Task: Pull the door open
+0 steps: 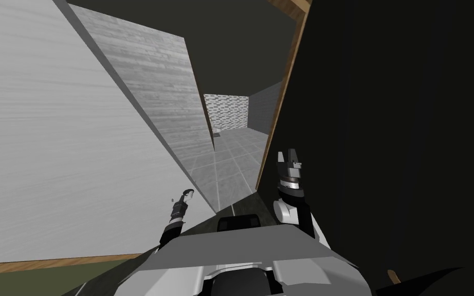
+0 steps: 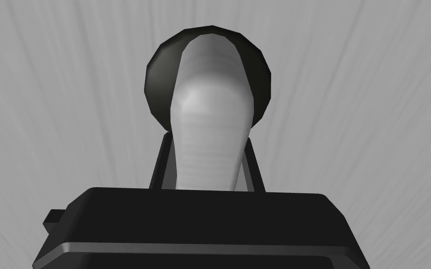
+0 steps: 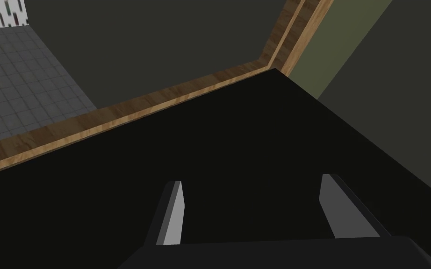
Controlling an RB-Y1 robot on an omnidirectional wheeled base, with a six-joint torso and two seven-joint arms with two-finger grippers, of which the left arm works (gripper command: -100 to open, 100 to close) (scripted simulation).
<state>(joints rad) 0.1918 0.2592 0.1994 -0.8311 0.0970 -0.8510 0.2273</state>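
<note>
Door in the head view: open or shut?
Partly open: tiled floor shows through the gap between the door and the wooden frame. The left end effector is shut on the handle.

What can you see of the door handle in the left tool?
The rounded, smooth light grey lever handle juts from a dark round backplate on the pale grey streaked door. It points towards the wrist camera, its free end between the two fingers of the left tool, which press its sides. Nothing else touches it.
</note>
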